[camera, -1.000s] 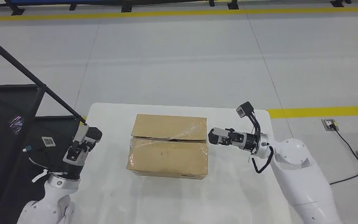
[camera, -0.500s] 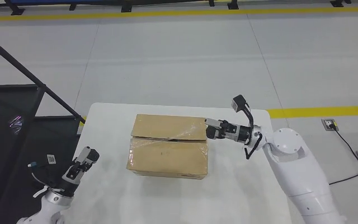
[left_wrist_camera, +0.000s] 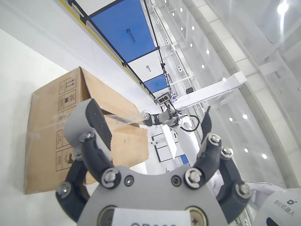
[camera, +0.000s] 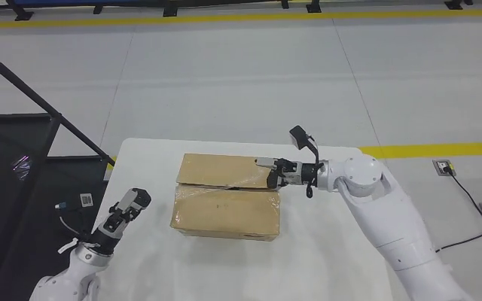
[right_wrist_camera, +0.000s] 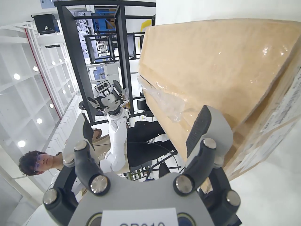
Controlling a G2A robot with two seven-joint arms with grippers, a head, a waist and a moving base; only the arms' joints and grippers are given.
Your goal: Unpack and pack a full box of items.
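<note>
- The white table [camera: 151,162] stands on a pale grey floor crossed by yellow lines [camera: 422,149]. A black frame [camera: 45,113] runs off to the table's left.
- From the left wrist camera I also see a wall of blue and white panels [left_wrist_camera: 131,36] and rows of ceiling lights behind the table.
- The cardboard box [camera: 226,207] sits near the middle of the table, resting on its base with its two top flaps folded over.
- A strip of clear tape [camera: 242,180] runs along the seam between the flaps. In my right wrist feed its end by the box's right edge looks loose and crumpled.
- My right gripper [camera: 266,170] is at the box's right end, level with the top, and reaches in over the far flap near the seam.
- Its fingers [right_wrist_camera: 205,128] are spread wide with nothing between them. The crumpled tape end lies just ahead of them, and I cannot tell whether a fingertip touches the cardboard.
- My left gripper [camera: 138,199] is over the table's left side, nearer the front. It is well apart from the box and turned toward its left end.
- Its fingers [left_wrist_camera: 96,118] are also wide apart, and it holds nothing.
</note>
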